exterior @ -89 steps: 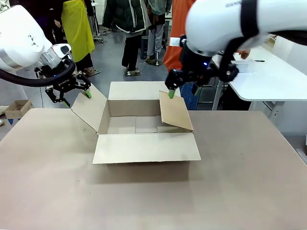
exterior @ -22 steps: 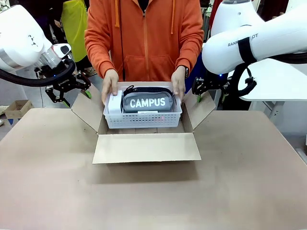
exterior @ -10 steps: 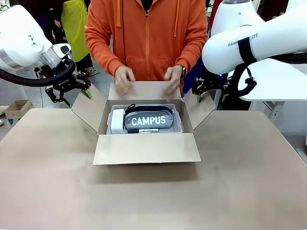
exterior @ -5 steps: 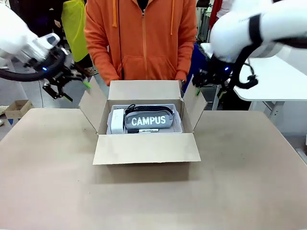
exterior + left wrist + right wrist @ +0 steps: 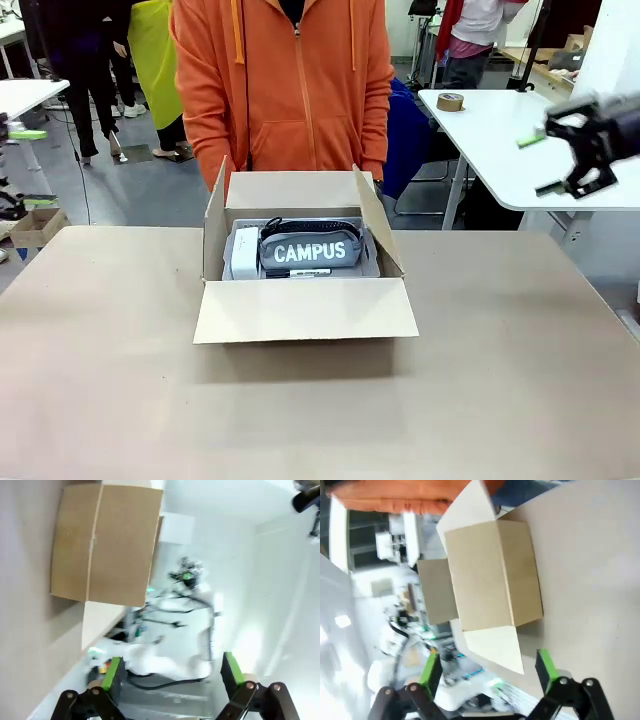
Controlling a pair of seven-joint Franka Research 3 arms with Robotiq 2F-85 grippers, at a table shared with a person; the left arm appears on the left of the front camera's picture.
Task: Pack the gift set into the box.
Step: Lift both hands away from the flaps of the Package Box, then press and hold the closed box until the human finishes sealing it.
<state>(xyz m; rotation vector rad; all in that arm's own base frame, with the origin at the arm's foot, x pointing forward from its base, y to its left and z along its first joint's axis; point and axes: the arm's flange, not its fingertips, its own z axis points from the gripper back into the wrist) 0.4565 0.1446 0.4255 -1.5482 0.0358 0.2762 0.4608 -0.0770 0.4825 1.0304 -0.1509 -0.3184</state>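
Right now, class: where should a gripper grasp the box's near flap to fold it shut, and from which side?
Probably the free front edge of the near flap, approached from the robot's side: it lies folded outward, hinged at the box, its edge apparently lifted off the table.

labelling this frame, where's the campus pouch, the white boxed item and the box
campus pouch [image 5: 309,250], front view, on its white lettering
white boxed item [image 5: 244,252], front view, its top face
box [image 5: 305,310], front view, the near flap folded outward
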